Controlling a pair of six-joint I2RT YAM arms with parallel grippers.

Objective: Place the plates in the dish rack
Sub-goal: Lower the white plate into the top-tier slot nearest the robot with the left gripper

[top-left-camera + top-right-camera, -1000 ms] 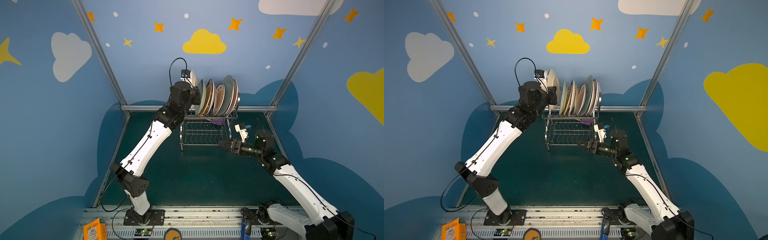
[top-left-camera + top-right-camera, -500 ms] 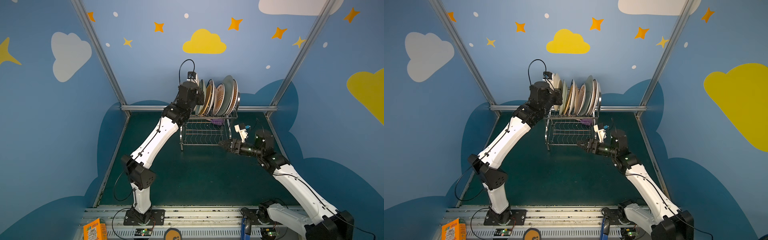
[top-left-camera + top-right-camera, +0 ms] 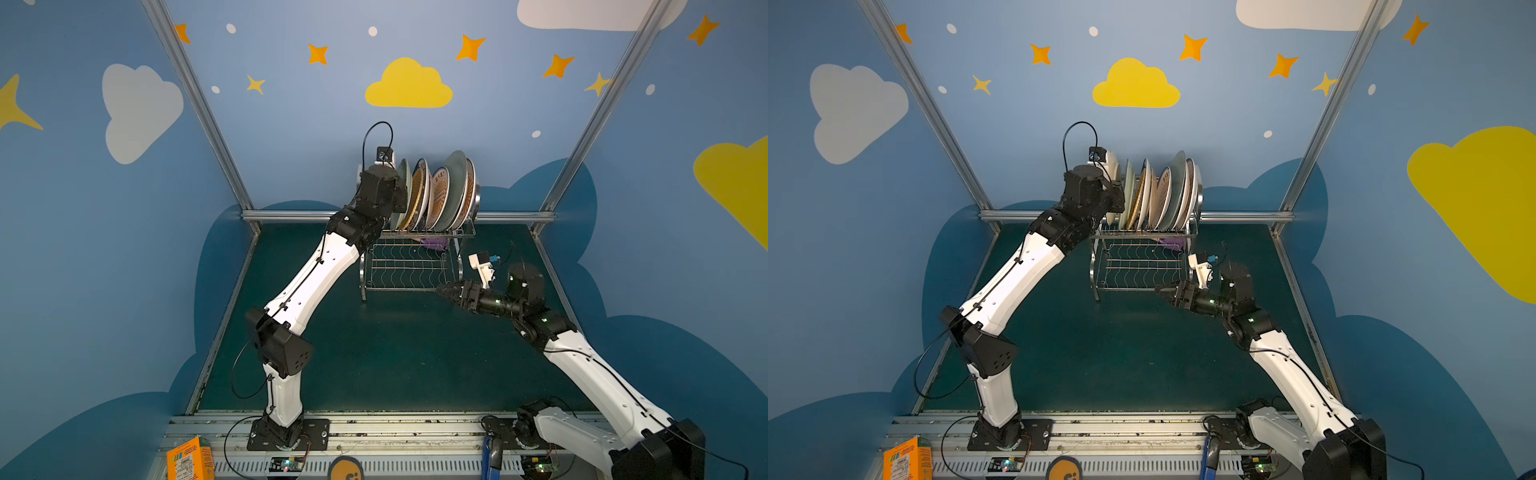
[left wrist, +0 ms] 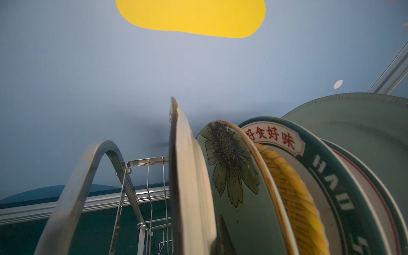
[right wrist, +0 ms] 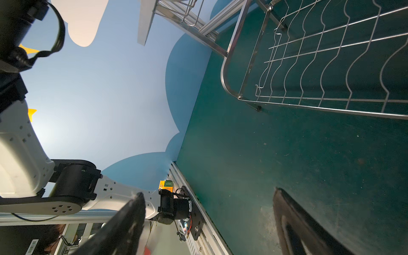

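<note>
The steel dish rack [image 3: 411,266] [image 3: 1142,266] stands at the back of the green table. Several plates [image 3: 440,195] [image 3: 1167,195] stand on edge in its upper tier. My left gripper [image 3: 395,195] [image 3: 1115,195] is at that tier's left end, shut on a cream plate [image 3: 1112,166]. In the left wrist view this cream plate [image 4: 189,176] stands between the rack's curved side frame [image 4: 88,176] and a green floral plate [image 4: 231,176]; whether it rests in a slot is hidden. My right gripper [image 3: 442,289] [image 5: 208,192] hangs open and empty by the lower tier's front right corner [image 5: 331,66].
A small purple thing [image 3: 434,243] lies under the upper tier. An orange box [image 3: 189,457] sits on the front rail at the left. My left arm's elbow [image 3: 282,345] juts over the table's left side. Blue walls and metal posts close in the sides and back.
My left arm has lowered the cream plate a little at the rack's left end, beside the standing plates. The right arm has not moved.
</note>
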